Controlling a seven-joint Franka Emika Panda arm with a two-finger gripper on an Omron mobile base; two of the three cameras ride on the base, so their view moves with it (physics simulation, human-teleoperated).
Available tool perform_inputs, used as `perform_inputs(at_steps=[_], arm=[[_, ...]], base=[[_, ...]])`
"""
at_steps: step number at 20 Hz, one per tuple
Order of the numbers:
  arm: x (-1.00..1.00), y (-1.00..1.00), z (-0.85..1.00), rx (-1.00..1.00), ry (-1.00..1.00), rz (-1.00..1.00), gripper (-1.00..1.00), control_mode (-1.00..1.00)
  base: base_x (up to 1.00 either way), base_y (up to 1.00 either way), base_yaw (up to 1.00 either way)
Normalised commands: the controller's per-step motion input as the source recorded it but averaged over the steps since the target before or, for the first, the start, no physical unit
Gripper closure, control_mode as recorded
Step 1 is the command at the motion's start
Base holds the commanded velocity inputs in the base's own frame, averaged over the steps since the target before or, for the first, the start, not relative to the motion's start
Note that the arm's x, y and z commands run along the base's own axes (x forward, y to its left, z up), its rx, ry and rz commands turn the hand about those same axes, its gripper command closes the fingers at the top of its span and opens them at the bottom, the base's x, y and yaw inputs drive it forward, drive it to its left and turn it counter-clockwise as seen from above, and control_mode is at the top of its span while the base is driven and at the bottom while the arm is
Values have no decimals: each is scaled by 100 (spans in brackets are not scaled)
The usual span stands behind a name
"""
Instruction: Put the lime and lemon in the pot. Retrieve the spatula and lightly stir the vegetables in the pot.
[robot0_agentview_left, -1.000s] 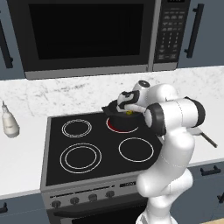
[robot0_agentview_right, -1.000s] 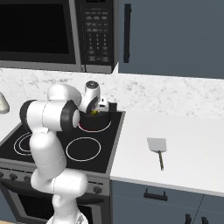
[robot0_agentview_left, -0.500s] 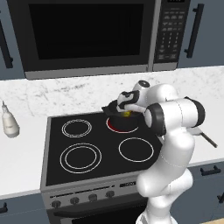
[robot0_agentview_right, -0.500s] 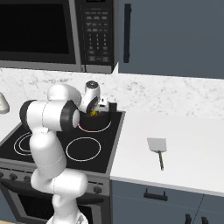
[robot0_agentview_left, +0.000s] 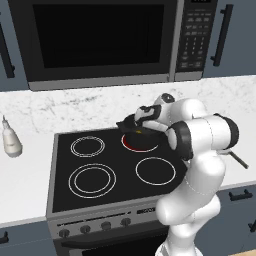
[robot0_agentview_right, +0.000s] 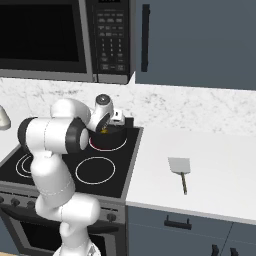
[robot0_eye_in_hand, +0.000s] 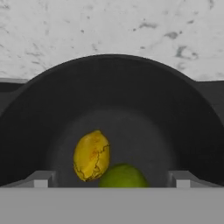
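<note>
Lemon (robot0_eye_in_hand: 91, 155) freshly dropped into the pot (robot0_eye_in_hand: 109, 92) beside the lime (robot0_eye_in_hand: 123, 176).
Fingers (robot0_eye_in_hand: 40, 178) have spread wide, empty, over the pot; fruit step looks done; spatula (robot0_agentview_right: 180, 167) waits on the bench (robot0_agentview_right: 210, 165).

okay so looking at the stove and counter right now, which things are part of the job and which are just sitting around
Part of the job:
- pot on the back burner
- lemon inside it
- lime inside it, beside the lemon
- spatula on the counter right of the stove

Just sitting around:
- pale bottle on the counter left of the stove
- microwave above
</note>
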Motion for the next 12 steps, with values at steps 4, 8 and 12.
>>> perform_inputs(at_steps=[4,8,12], arm=[[-43,-18,27,0,-27,-6,-100,-100],[-47,-20,63,0,-22,-7,-100,-100],[-59,-11,94,0,-18,-2,-100,-100]], base=[[0,0,0],[0,0,0],[0,0,0]])
